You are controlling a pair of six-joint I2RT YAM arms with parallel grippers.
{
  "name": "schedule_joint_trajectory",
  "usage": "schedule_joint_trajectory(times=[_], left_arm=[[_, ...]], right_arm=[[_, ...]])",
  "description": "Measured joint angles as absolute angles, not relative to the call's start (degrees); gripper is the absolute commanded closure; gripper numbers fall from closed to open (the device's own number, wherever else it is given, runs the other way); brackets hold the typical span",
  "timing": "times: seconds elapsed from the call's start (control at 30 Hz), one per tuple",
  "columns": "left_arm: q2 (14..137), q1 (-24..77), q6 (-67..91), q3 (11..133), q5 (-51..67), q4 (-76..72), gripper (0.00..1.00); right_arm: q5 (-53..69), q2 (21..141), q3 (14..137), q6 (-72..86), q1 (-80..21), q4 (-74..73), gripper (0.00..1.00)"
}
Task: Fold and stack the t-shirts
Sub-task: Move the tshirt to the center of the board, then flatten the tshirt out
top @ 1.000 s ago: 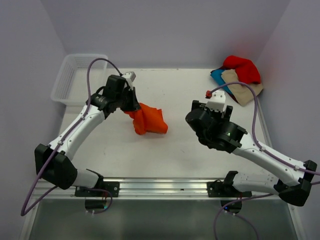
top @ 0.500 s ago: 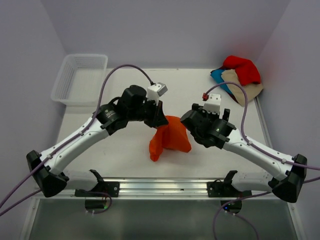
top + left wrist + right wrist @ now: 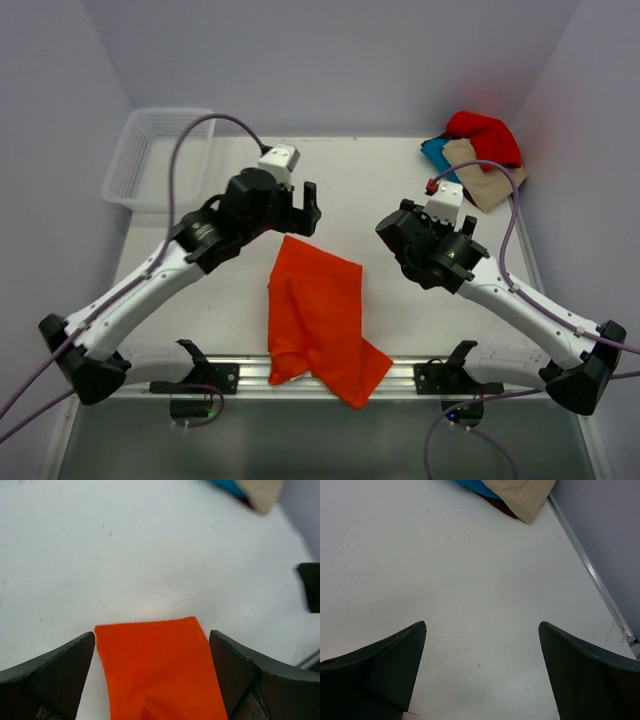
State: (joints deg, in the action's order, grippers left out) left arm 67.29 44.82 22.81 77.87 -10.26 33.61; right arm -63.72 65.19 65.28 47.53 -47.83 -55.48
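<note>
The bright orange t-shirt lies spread in a long strip on the white table, its near end hanging over the front rail. My left gripper hovers open high above the shirt's far edge. In the left wrist view that orange edge lies flat between the spread fingers, untouched by them. My right gripper stands open to the right of the shirt over bare table, and nothing lies between its fingers. Red, beige and teal-blue t-shirts lie piled at the back right corner.
A white mesh basket stands at the back left corner. The table's right edge strip runs close beside the shirt pile, whose beige shirt shows at the top of the right wrist view. Walls close in the back and both sides.
The left gripper has opened and let go of the orange shirt, which now lies flat and stretched toward the front edge. The left arm drew back; the right gripper shifted slightly right.
</note>
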Motion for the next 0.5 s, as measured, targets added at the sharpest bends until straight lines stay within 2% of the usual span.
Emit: schedule_joint_trajectory(times=[0.2, 0.3, 0.5], left_arm=[[83.4, 44.4, 24.3, 68.5, -15.8, 36.7, 0.00], [81.5, 44.7, 27.2, 65.1, -15.7, 38.9, 0.00], [69.1, 46.1, 35.3, 59.2, -16.7, 40.0, 0.00]], right_arm=[[-60.0, 67.4, 65.3, 47.3, -47.8, -55.3, 0.01], [-57.9, 67.9, 64.8, 46.8, -47.8, -54.7, 0.01], [-51.5, 67.0, 57.9, 43.2, -47.4, -47.5, 0.05]])
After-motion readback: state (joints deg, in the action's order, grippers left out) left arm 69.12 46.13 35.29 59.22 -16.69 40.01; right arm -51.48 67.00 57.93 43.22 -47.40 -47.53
